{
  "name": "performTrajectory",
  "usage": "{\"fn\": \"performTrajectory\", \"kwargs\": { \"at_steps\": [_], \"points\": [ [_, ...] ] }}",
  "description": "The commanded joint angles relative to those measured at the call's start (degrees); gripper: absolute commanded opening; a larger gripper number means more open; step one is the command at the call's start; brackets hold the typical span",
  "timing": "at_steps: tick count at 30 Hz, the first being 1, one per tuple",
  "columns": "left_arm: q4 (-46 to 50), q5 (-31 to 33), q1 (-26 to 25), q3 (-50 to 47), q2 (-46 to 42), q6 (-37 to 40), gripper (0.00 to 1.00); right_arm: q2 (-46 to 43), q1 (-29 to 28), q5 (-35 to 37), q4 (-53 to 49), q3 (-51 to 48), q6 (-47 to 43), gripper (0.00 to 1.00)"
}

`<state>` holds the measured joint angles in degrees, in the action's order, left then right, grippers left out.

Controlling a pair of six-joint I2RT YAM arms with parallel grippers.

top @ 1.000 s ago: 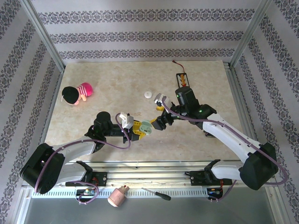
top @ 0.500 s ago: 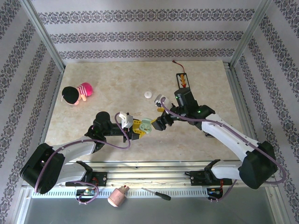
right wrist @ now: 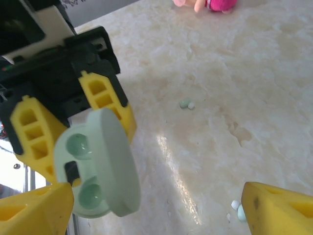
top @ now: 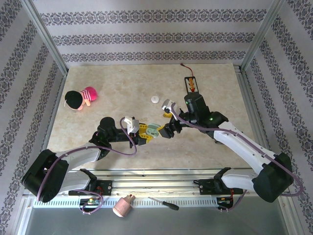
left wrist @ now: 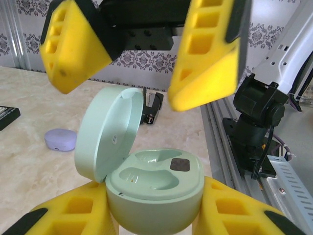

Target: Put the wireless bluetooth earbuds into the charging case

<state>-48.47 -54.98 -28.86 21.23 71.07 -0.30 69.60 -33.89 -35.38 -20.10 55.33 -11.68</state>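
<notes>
My left gripper (left wrist: 154, 218) is shut on a pale green charging case (left wrist: 156, 188), pinching its base from both sides well above the table. Its lid (left wrist: 110, 134) stands open and both wells look bare. From above, the case (top: 152, 130) sits between the two arms. My right gripper (left wrist: 142, 54) hangs open right above the case, fingers wide apart and holding nothing. In the right wrist view the case (right wrist: 93, 166) lies by the right gripper's (right wrist: 156, 210) left finger. Two earbuds lie on the table: one pale green with a white tip (right wrist: 186, 104), another (right wrist: 238, 210) beside the right finger.
A lavender case (left wrist: 61, 139) rests on the marble table, hidden from above by the right arm. A pink and black plush toy (top: 80, 98) lies far left, and a small black board (top: 190, 84) at the back. A screwdriver (top: 164, 203) lies on the front rail.
The right gripper has shifted slightly while hovering open by the case. The left gripper keeps its hold, and the case has barely moved.
</notes>
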Motion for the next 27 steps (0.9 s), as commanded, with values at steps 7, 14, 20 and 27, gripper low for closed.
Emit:
{"fn": "performTrajectory", "kwargs": {
  "at_steps": [7,14,20,27],
  "points": [
    [-9.6,-2.4,0.4,0.6,2.1,-4.0,0.21,3.1,-3.4,1.1,0.6,0.8,-1.1,0.62],
    [-9.4,-3.7,0.3,-0.1,1.2,-3.6,0.21,5.0,-3.1,0.3,1.1,1.5,-1.8,0.28],
    [-8.4,-3.4,0.4,-0.4,1.3,-2.2,0.21,4.2,-3.2,-0.8,0.7,1.4,-2.1,0.18],
    [-8.4,-3.3,0.5,-0.3,1.5,-2.2,0.21,1.7,-2.1,-0.5,1.3,0.0,-1.2,0.44]
  ]
}}
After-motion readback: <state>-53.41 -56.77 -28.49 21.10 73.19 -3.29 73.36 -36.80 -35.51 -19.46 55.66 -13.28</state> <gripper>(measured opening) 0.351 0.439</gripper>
